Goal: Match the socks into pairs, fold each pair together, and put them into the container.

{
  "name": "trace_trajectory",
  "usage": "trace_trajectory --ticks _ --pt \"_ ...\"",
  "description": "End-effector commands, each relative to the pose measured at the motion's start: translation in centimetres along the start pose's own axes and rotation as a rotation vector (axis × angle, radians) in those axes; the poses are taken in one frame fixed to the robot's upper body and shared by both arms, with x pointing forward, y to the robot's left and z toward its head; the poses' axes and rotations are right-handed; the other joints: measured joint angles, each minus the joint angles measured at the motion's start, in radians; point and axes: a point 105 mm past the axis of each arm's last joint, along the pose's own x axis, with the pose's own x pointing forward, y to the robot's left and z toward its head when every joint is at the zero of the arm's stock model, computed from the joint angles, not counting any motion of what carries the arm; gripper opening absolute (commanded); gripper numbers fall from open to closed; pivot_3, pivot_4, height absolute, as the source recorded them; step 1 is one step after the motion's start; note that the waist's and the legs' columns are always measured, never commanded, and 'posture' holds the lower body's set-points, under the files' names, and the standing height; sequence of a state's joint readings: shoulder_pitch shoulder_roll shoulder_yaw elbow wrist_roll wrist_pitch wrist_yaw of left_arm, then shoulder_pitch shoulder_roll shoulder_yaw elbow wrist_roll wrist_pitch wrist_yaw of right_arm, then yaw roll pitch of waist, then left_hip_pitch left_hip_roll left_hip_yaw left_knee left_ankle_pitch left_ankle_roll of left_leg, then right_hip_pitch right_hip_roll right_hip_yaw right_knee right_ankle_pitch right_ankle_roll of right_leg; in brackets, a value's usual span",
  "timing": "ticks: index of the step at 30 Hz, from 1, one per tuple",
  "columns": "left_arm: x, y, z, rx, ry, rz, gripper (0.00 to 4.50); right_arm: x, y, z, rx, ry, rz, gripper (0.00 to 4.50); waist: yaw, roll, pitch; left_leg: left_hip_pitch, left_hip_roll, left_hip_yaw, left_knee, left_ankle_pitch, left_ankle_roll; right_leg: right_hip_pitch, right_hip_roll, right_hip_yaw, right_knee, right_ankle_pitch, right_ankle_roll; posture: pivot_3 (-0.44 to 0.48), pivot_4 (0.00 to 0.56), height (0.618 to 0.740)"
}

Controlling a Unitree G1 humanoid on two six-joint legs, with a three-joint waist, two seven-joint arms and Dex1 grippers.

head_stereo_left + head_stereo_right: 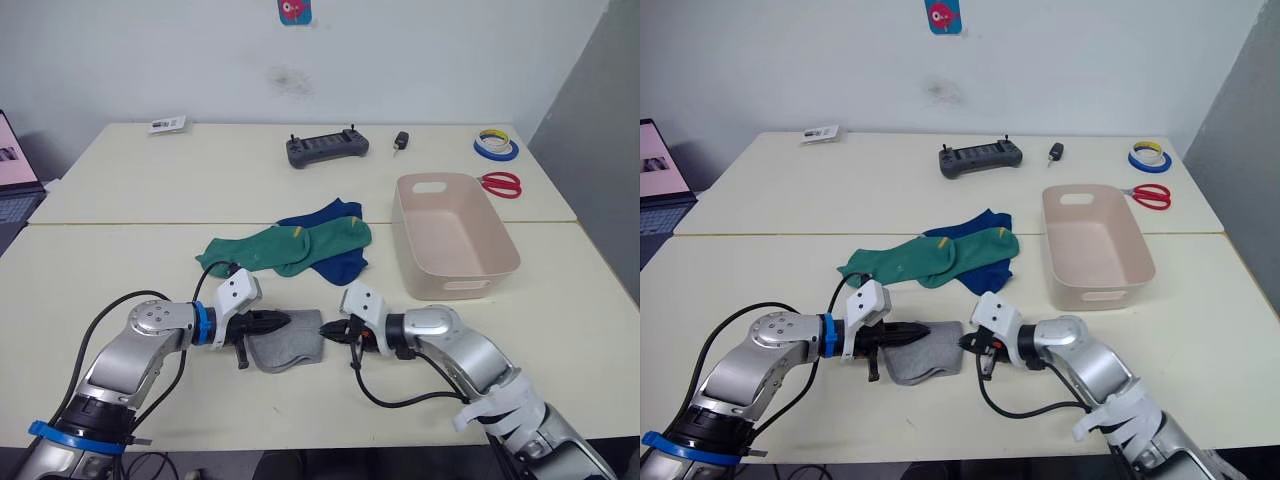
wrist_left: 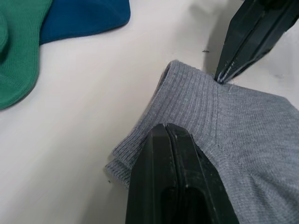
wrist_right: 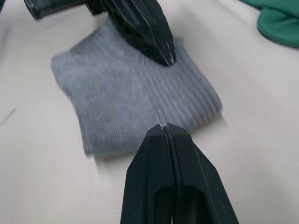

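Grey ribbed knit, soft and limp: the grey pair [image 1: 290, 340] is lying folded on the surface [image 1: 120, 280] between both grippers. The left gripper [image 1: 278, 319] is resting on it, fingers together; the right gripper [image 1: 333, 329], also closed, is touching its cuff edge. It will likely sag, so pinching both layers at the fold seems best. The container [image 1: 455, 280] is sitting empty beyond the right gripper.

Open tabletop [image 1: 120, 270] at six o'clock of the grey pair [image 1: 290, 342]. At twelve o'clock, green socks [image 1: 285, 247] and blue socks [image 1: 335, 240] in the way. Container [image 1: 452, 240] at two o'clock, interior free.
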State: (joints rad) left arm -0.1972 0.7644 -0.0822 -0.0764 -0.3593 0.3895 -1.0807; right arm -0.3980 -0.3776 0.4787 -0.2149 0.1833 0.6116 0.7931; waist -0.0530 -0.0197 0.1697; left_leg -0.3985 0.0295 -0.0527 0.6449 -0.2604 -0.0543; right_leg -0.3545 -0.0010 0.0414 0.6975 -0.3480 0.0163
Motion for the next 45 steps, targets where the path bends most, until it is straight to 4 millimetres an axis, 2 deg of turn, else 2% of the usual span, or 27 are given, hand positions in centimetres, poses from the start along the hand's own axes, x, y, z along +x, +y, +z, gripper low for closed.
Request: trace_trajectory --ticks 1,5,8,14,17,21,23,25,27,29,32,36,40,41,45 --pt "-1.4 -1.3 2.4 0.080 -0.075 -0.077 0.00 -1.0 1.0 4.1 -0.051 -0.181 0.056 0.05 -0.001 0.000 0.000 0.000 0.000 0.000 0.000 0.000 0.000 0.000 0.000 0.000 0.000 0.000 0.000 0.000 0.150 0.740" --pt "-2.2 -1.8 3.4 0.131 -0.059 -0.119 0.00 -0.5 1.9 4.5 -0.058 -0.197 0.113 0.05 0.002 0.000 0.000 0.000 0.000 -0.001 0.000 0.000 0.000 0.000 0.000 -0.001 0.000 0.000 0.000 0.000 0.150 0.740" --pt "-2.5 -2.1 3.2 0.140 -0.011 -0.147 0.00 0.5 2.9 4.1 -0.070 -0.174 0.173 0.05 0.003 0.000 0.000 0.000 0.000 0.000 0.000 0.000 0.000 0.000 0.000 0.000 0.000 0.000 0.000 0.000 0.150 0.740" --pt "-2.6 -2.1 -0.6 0.125 0.114 -0.137 0.00 1.9 3.2 2.4 -0.073 -0.103 0.206 0.05 0.002 0.001 0.001 0.000 0.000 0.000 0.000 0.000 0.000 0.000 0.000 0.000 0.000 0.000 0.000 0.000 0.150 0.740" --pt "-2.5 -1.6 -2.5 0.099 0.147 -0.102 0.00 1.4 3.1 0.8 -0.082 -0.036 0.213 0.05 0.005 0.001 0.001 0.000 0.000 0.000 0.000 0.000 0.000 0.000 0.000 0.000 0.000 0.000 0.000 0.000 0.150 0.740" --pt "-2.5 -1.8 -3.6 0.092 0.162 -0.108 0.00 0.4 2.5 -0.2 -0.116 -0.002 0.174 0.05 0.012 0.001 0.001 0.000 -0.001 0.001 0.000 0.000 0.000 0.000 -0.001 0.000 -0.001 0.000 0.000 0.000 0.150 0.740" --pt "-2.3 -2.0 -3.6 0.088 0.153 -0.109 0.00 -0.5 2.2 1.0 -0.069 -0.060 0.143 0.05 0.015 0.001 0.001 0.001 0.000 0.000 0.000 0.000 0.000 0.001 -0.001 0.000 0.000 0.000 0.000 0.000 0.150 0.740" --pt "-2.1 -2.1 -3.5 0.089 0.147 -0.109 0.00 -1.5 1.9 2.8 0.057 -0.144 0.122 0.05 0.017 0.001 0.001 0.000 0.000 0.000 0.000 0.000 0.000 0.001 0.000 0.000 0.000 0.000 0.000 0.000 0.150 0.740" --pt "-2.0 -2.2 -3.5 0.096 0.147 -0.109 0.00 -2.4 1.8 3.1 0.132 -0.146 0.118 0.05 0.017 0.001 0.001 0.000 0.000 0.000 0.000 0.000 0.000 0.001 -0.001 0.000 0.000 0.000 0.000 0.000 0.150 0.740" --pt "-1.9 -2.3 -3.6 0.102 0.147 -0.110 0.00 -3.0 1.3 2.8 0.189 -0.128 0.093 0.43 0.020 0.001 0.000 0.001 0.000 0.000 0.000 0.000 0.000 0.001 -0.001 -0.001 0.000 0.000 0.000 0.000 0.150 0.740" --pt "-1.7 -2.6 -3.7 0.115 0.149 -0.114 0.00 -3.1 0.1 2.4 0.271 -0.102 0.020 1.32 0.020 0.001 0.000 0.001 0.000 0.000 0.000 0.000 0.000 0.001 -0.001 0.000 0.000 0.000 0.000 0.000 0.150 0.740" --pt "-1.6 -2.8 -3.7 0.108 0.143 -0.109 0.00 -1.5 -0.9 2.2 0.360 -0.072 -0.055 2.84 0.019 0.001 0.000 0.001 0.000 0.001 0.000 0.000 0.000 0.001 -0.001 0.000 0.000 0.000 0.000 0.000 0.150 0.740" --pt "-1.6 -3.0 -3.8 0.108 0.146 -0.108 0.00 -0.3 -0.5 1.6 0.409 -0.013 -0.023 4.26 0.020 0.002 0.000 0.001 -0.001 0.001 0.000 0.000 0.000 0.001 -0.001 0.000 0.000 0.000 0.000 0.000 0.150 0.740" --pt "-1.6 -3.0 -3.8 0.109 0.147 -0.108 0.00 -0.2 -0.5 1.5 0.408 0.003 -0.021 4.48 0.020 0.002 0.000 0.000 -0.001 0.001 0.000 0.000 0.000 0.001 -0.001 0.000 -0.001 0.000 0.000 0.000 0.150 0.740" --pt "-1.4 -3.1 -3.9 0.113 0.145 -0.106 0.00 0.6 -0.3 1.0 0.399 0.066 -0.004 4.48 0.019 0.002 0.000 0.001 -0.001 0.001 0.000 0.000 0.000 0.001 -0.001 0.000 0.000 0.000 0.000 0.000 0.150 0.740"
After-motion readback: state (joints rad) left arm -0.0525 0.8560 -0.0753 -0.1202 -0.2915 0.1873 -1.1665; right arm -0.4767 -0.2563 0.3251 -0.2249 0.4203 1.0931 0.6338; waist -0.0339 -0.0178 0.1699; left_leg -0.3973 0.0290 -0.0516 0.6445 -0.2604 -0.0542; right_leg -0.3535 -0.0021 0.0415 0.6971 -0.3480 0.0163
